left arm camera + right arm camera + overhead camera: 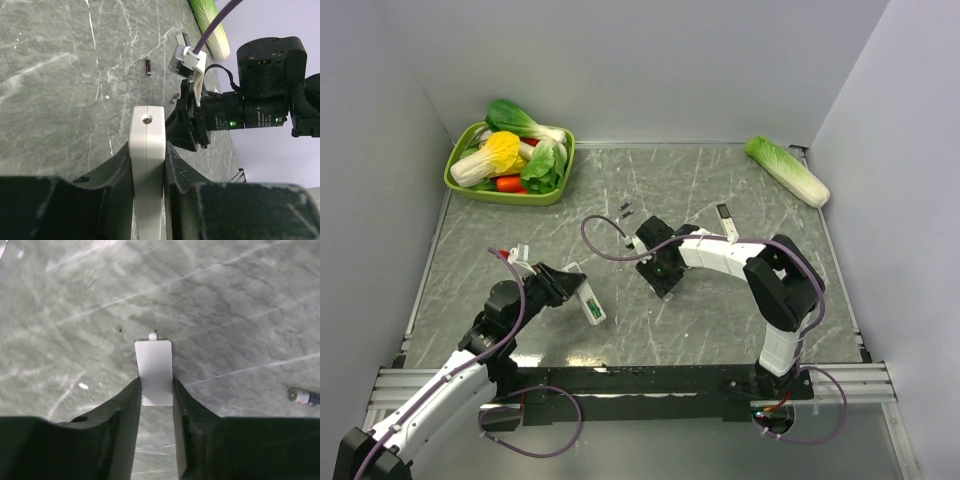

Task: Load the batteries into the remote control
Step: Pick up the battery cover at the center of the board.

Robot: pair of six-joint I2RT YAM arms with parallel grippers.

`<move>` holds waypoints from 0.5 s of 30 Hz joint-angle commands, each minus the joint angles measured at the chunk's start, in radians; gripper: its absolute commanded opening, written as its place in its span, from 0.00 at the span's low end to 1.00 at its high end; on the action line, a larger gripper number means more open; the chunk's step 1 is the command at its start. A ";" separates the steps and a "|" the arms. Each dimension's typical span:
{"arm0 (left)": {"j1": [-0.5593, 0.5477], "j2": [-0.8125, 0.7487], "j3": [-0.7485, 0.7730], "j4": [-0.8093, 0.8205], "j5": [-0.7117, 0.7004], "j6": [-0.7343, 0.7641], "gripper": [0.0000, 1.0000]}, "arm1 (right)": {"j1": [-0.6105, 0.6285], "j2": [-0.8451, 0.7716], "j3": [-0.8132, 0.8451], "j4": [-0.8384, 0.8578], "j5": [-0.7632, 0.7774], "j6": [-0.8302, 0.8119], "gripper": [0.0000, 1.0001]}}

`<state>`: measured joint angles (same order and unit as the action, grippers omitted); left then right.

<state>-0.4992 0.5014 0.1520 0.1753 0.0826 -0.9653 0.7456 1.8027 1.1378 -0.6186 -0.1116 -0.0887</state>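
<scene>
**Status: partway.**

- Left jaws are closed on the long slim white plastic remote control (588, 300), lower left-centre of top view, recess side up.
- The flat white rectangular plastic battery cover (154, 371) is off the remote. Right jaws are open around its long edges, mid-frame, low over the grey marbled surface (740, 320). Contact w/ surface: cannot tell.
- Green shows in the recess (592, 311). Lining or seated batteries: cannot tell.
- 2 tiny dark cylindrical cells (624, 209) lie loose, upper centre.
- Remaining, est.: confirm batteries seated, refit cover.
</scene>
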 commanded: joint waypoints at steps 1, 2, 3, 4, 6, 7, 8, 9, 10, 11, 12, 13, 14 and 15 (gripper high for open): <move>-0.002 -0.003 0.024 0.066 0.008 -0.016 0.01 | 0.032 0.014 0.033 0.023 0.085 0.133 0.41; -0.002 -0.006 0.024 0.064 0.008 -0.018 0.02 | 0.034 0.011 0.030 0.022 0.086 0.127 0.41; -0.002 -0.007 0.024 0.062 0.006 -0.016 0.02 | 0.034 0.009 0.024 0.016 0.084 0.122 0.46; -0.002 -0.009 0.023 0.062 0.005 -0.018 0.02 | 0.035 0.006 0.020 0.007 0.087 0.118 0.48; -0.002 -0.012 0.017 0.070 0.002 -0.021 0.01 | 0.035 -0.005 0.008 0.002 0.093 0.099 0.53; -0.002 -0.012 0.017 0.073 0.005 -0.021 0.02 | 0.038 -0.011 0.002 -0.001 0.095 0.098 0.53; -0.002 -0.011 0.015 0.075 0.006 -0.023 0.01 | 0.037 -0.023 -0.004 -0.001 0.095 0.098 0.53; -0.002 -0.009 0.015 0.076 0.008 -0.023 0.02 | 0.037 -0.028 -0.018 -0.003 0.098 0.098 0.53; -0.002 -0.008 0.015 0.076 0.009 -0.023 0.01 | 0.037 -0.029 -0.019 -0.004 0.101 0.098 0.53; -0.002 -0.006 0.015 0.078 0.009 -0.024 0.02 | 0.037 -0.026 -0.019 -0.016 0.102 0.098 0.53; -0.002 -0.003 0.015 0.082 0.011 -0.024 0.02 | 0.037 -0.025 -0.019 -0.021 0.101 0.098 0.53; -0.002 -0.001 0.015 0.082 0.011 -0.024 0.01 | 0.037 -0.022 -0.023 -0.023 0.098 0.098 0.53; -0.001 0.000 0.017 0.085 0.013 -0.026 0.01 | 0.038 -0.020 -0.029 -0.021 0.099 0.098 0.53; -0.002 0.002 0.018 0.085 0.011 -0.024 0.01 | 0.037 -0.022 -0.032 -0.020 0.102 0.098 0.53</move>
<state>-0.4992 0.5014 0.1520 0.1852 0.0826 -0.9707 0.7811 1.8034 1.1366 -0.6155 -0.0441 -0.0032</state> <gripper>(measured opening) 0.276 0.531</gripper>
